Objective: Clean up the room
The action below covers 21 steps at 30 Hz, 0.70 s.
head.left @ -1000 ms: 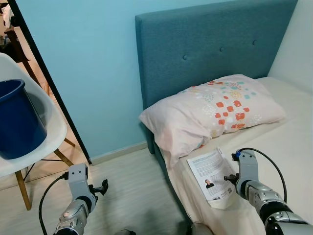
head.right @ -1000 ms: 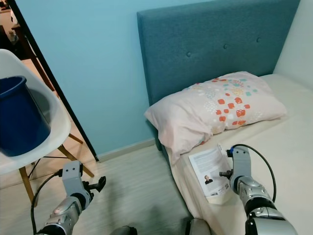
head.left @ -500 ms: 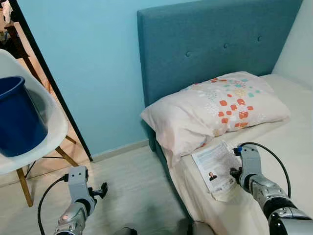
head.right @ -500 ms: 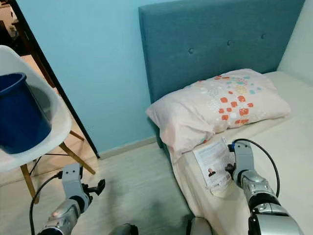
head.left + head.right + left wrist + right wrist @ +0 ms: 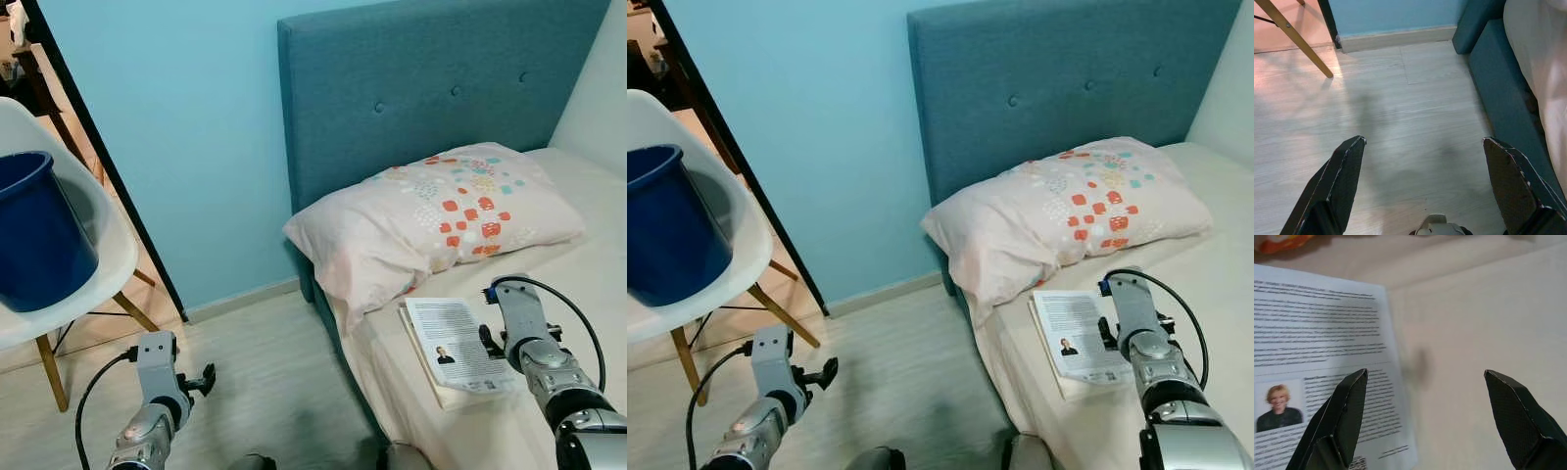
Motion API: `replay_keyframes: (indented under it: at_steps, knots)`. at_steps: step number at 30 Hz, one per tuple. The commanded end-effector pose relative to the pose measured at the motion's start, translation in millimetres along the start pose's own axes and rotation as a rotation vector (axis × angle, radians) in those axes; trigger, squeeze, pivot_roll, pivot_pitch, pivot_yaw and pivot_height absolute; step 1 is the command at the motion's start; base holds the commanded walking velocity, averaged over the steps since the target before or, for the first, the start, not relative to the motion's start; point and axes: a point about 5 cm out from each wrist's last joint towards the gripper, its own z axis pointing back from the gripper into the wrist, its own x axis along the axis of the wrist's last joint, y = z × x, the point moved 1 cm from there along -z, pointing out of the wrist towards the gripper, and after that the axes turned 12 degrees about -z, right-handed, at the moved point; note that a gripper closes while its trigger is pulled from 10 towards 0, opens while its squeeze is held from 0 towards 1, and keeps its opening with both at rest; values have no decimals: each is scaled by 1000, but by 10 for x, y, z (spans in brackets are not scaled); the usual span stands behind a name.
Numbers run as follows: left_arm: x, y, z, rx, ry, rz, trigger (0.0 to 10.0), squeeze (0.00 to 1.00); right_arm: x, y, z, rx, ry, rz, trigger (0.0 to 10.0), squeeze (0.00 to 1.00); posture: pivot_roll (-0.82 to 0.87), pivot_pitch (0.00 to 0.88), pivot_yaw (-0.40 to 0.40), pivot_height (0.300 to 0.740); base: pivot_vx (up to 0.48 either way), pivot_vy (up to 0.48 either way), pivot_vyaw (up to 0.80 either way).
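Right gripper (image 5: 1425,377) is hovering spread wide over the book (image 5: 458,347) lying flat on the bed (image 5: 588,284) below the pillow (image 5: 431,220), and should be straddling its edge squarely before pinching, while the left gripper (image 5: 1425,147) is hanging open over the floor.

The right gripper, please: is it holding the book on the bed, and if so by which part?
Nothing is held. The right gripper is open over the book edge on the bed.
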Motion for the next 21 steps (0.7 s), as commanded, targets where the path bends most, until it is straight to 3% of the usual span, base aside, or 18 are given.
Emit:
replay_keyframes:
  at_steps: [1, 5, 6, 8, 9, 10, 11, 14, 21]
  knots:
    - [20, -29, -17, -6, 0, 3, 10000, 0, 39, -3, -1, 7, -26, -24, 10000, 0, -6, 26, 28, 621, 0, 0, 0]
    - [43, -57, -45, 9, 9, 27, 10000, 0, 62, 334, 18, 230, -79, -276, 10000, 0, -8, 7, 16, 626, 0, 0, 0]
    - [43, -57, -45, 9, 9, 27, 10000, 0, 62, 334, 18, 230, -79, -276, 10000, 0, -8, 7, 16, 626, 0, 0, 0]
    - [20, -52, -46, 23, 31, 35, 10000, 0, 34, 589, 59, 357, -102, -353, 10000, 0, -10, 0, 13, 636, 0, 0, 0]
    - [20, -52, -46, 23, 31, 35, 10000, 0, 34, 589, 59, 357, -102, -353, 10000, 0, -10, 0, 13, 636, 0, 0, 0]
    - [-3, -39, -40, 33, 46, 36, 10000, 0, 22, 736, 92, 427, -118, -386, 10000, 0, -13, 0, 13, 641, 0, 0, 0]
    - [-3, -39, -40, 33, 46, 36, 10000, 0, 22, 736, 92, 427, -118, -386, 10000, 0, -13, 0, 13, 641, 0, 0, 0]
    - [-89, 37, -10, 69, 99, 60, 10000, 0, 75, 971, 159, 542, -168, -481, 10000, 0, -26, 0, 8, 656, 0, 0, 0]
    - [-213, 103, 45, 101, 159, 50, 10000, 0, 342, 1121, 227, 692, -265, -485, 10000, 0, -41, 0, -9, 676, -102, 0, 0]
